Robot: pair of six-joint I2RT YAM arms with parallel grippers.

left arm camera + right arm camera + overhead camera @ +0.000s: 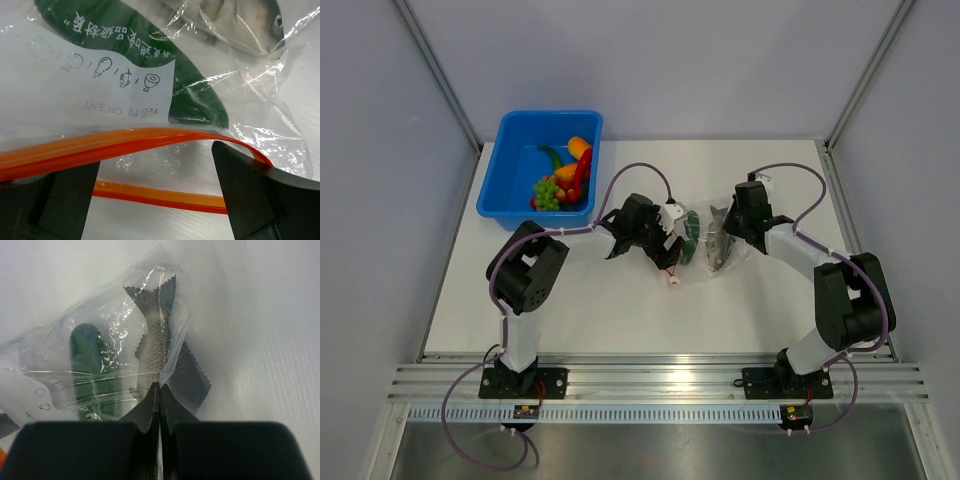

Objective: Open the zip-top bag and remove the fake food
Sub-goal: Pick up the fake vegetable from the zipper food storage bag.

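Lying mid-table, the zip-top bag [705, 245] is pinched by the right gripper [159, 388], fingers pressed together. The left gripper [155, 177] is spread about the orange zip strip [125, 140], contact unclear. Inside, the fish [240, 20] and cucumber [195, 95] are blurred by crinkled film.

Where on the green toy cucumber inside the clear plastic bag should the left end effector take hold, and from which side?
Probably the rounded end of the green toy cucumber, nearest the mouth. Come from the mouth side, between the parted orange zip strips: the clear zip-top bag covers every other side. The open left end effector is there; the right end effector pinches the far end.
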